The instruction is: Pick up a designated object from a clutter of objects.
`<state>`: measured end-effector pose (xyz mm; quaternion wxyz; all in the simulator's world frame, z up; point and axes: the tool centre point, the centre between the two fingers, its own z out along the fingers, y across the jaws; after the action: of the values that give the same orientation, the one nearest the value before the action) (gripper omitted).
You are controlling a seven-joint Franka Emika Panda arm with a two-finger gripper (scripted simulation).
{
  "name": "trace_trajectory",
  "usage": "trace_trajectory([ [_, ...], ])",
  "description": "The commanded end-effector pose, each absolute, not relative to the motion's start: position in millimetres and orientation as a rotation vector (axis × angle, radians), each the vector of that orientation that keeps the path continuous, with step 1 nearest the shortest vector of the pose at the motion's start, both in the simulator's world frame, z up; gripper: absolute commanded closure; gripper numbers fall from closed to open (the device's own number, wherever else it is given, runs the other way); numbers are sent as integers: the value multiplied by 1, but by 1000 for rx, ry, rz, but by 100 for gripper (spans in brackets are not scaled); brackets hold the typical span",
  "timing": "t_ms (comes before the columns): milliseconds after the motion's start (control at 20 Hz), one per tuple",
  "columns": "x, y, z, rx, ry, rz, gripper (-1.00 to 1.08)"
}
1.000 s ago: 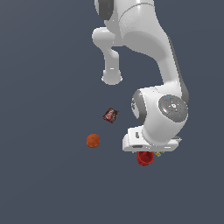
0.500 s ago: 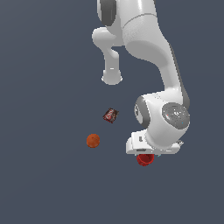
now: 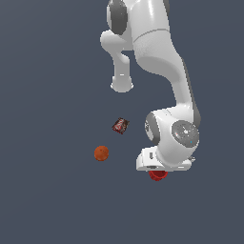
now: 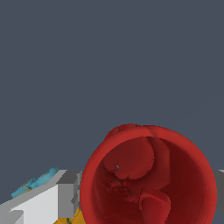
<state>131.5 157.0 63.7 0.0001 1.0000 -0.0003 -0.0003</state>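
Closest thing in the wrist view is the red cup (image 4: 148,177), and it fills most of the lower part of the picture. Round, smooth matte red, with a thick rim and a lumpy, uneven hollow inside. Its mouth faces straight up at the wrist camera, so its axis runs up and down and it's standing upright on the worktop (image 4: 109,61).

A grey blocky pincer finger (image 4: 69,192) sits right beside the cup's outer wall, with a sliver of the other one poking in at the far edge. So the pincer (image 4: 146,192) straddles the cup with a finger on either side. Can't tell whether the fingers are actually pressing on it or just close.

Peeking out past the near finger are a bit of yellow-orange block (image 4: 74,217) and a pale blue flat piece (image 4: 37,181), both mostly hidden.

In the exterior view, the cup (image 3: 157,175) is just a red sliver under the glossy white hand of the arm (image 3: 167,138), which is bent down low over it. Towards the exterior view's left, well apart from the cup, sits an orange ball (image 3: 101,153) with a dull, slightly mottled surface. Further back is a dark red packet (image 3: 120,126), small and crinkly, tilted on a corner. The worktop is flat, plain slate grey.
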Motion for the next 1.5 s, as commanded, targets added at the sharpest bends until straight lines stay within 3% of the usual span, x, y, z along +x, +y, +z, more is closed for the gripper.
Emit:
trace_trajectory([
  [0,131,157,52,3141,-1,-1,-92],
  [300,133,157,47,3142,-2,0,-92],
  [350,133,157,47,3142,-2,0,108],
  [1000,132,158,49,3142,-1,-1,108],
  [1450,122,155,80,3142,-1,-1,108],
])
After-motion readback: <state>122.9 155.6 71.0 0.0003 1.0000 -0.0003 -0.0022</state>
